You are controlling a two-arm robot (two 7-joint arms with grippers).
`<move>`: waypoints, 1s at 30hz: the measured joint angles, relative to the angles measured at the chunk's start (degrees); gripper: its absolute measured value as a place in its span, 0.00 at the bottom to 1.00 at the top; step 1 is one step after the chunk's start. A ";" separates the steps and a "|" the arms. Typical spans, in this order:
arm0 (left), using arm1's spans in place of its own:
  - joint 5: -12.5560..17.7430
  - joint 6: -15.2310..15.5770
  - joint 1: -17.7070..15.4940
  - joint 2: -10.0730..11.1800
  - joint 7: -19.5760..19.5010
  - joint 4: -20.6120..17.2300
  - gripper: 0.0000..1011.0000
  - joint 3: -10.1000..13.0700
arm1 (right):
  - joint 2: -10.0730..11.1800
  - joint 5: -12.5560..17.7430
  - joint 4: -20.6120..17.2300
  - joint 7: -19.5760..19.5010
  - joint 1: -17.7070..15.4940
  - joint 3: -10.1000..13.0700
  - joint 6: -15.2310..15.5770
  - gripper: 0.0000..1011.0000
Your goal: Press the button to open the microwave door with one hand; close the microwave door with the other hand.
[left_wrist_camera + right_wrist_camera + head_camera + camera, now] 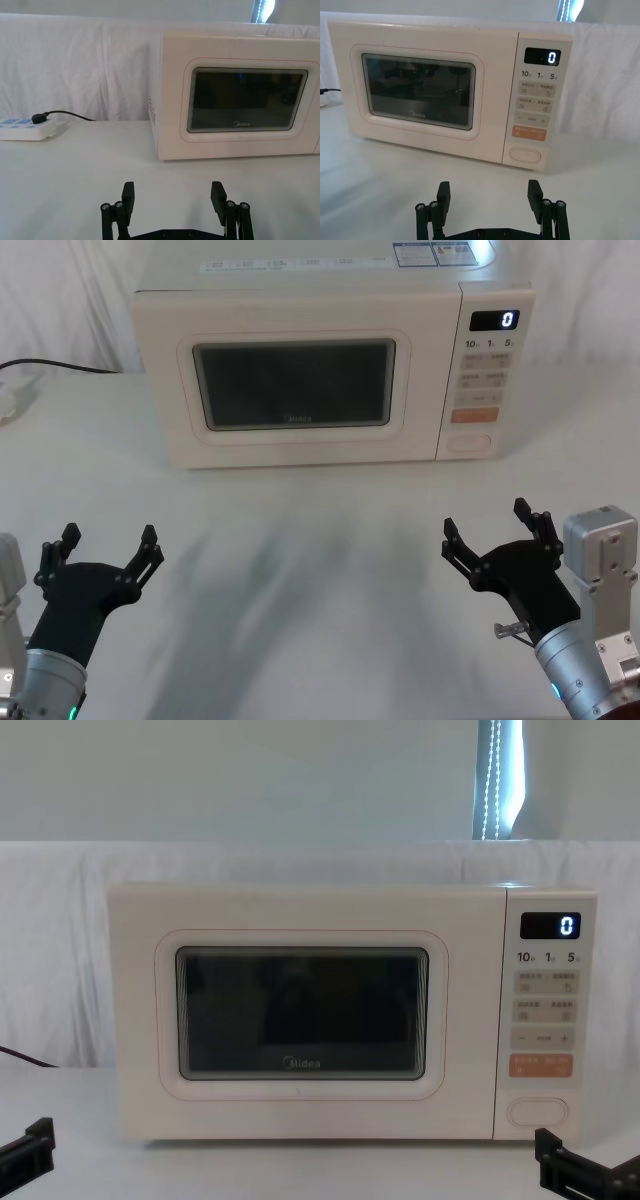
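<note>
A cream microwave stands at the back of the table with its microwave door [295,390] [247,102] [417,92] [300,1015] closed flush, dark window facing me. The button [470,442] [525,155] [537,1111] is the wide cream oval at the bottom of the control panel, under an orange key [474,415]. My left gripper [102,552] [172,197] hovers open near the table's front left, well short of the door. My right gripper [493,530] [489,197] is open at the front right, in line with the panel but clear of it.
White cloth covers the table [320,540] and the wall behind. A white power strip [27,129] with a black plug and cable [55,365] lies to the microwave's left. The display [495,320] reads 0. Open tabletop lies between the grippers and the microwave.
</note>
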 joint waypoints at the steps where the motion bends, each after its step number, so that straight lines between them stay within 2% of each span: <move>1: 0.00 0.00 0.00 0.00 0.00 0.00 0.99 0.00 | 0.00 0.00 0.00 0.00 0.00 0.00 0.00 0.99; 30: 0.00 0.00 0.00 0.00 0.00 0.00 0.99 0.00 | 0.00 0.00 0.00 0.00 0.00 0.00 0.00 0.99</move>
